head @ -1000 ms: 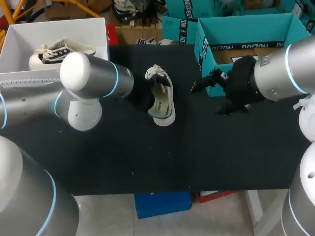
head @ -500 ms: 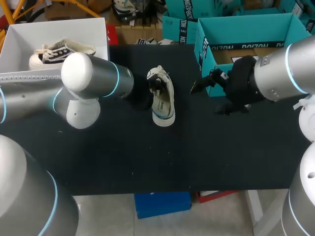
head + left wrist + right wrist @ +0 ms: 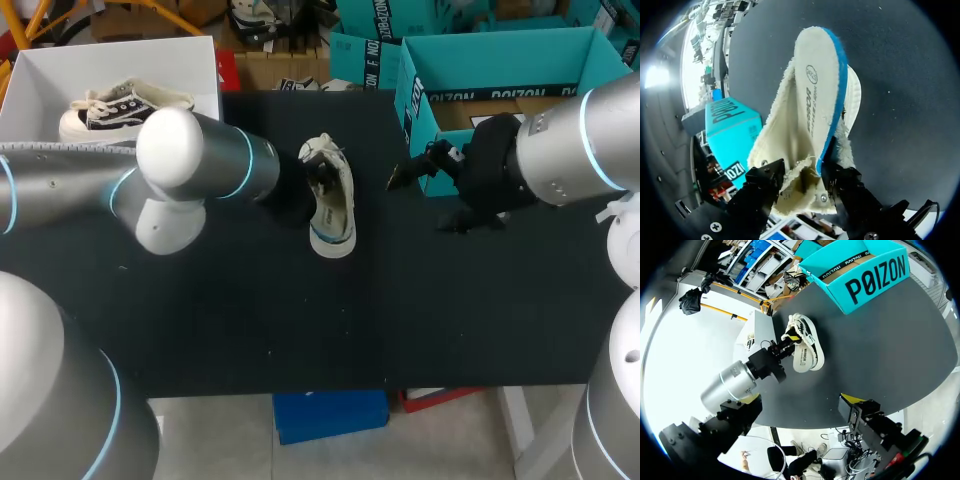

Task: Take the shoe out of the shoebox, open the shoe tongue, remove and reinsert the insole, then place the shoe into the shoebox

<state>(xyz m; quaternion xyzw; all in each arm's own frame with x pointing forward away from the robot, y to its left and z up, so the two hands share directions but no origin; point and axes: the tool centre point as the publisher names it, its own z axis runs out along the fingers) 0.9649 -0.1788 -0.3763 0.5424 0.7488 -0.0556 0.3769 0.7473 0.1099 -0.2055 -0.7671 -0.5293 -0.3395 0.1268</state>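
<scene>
Shoe (image 3: 335,215) lies mid-counter (image 3: 250,320), long axis running far-to-near, laced end toward the far edge. Left pincer (image 3: 800,176) clamps its upper. Right pincer (image 3: 405,175): empty.

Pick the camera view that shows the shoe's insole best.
The left wrist view: the insole fills it, its blue edge clear, rising out of the shoe gripped by the left gripper. The right wrist view shows it small and distant; in the head view the insole shows plainly but small.
</scene>
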